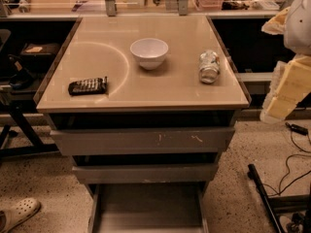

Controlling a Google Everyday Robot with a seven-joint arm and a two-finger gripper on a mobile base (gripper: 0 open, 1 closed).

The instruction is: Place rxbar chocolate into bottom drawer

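The rxbar chocolate [88,86] is a dark flat bar with pale lettering, lying on the left front of the beige table top [146,89]. The bottom drawer [146,210] is pulled out below the two wider grey drawers, and its plain grey floor is bare. My gripper [285,92] shows as pale yellow blocks at the right edge, off the table's right side and well above the table top. It is far from the bar and holds nothing that I can see.
A white bowl [149,52] stands at the table's middle back. A silver-white can [209,66] lies on its side at the right. Two upper drawers [143,141] are slightly ajar. Cables and a black stand [265,193] lie on the floor at the right, and a shoe [18,213] at the bottom left.
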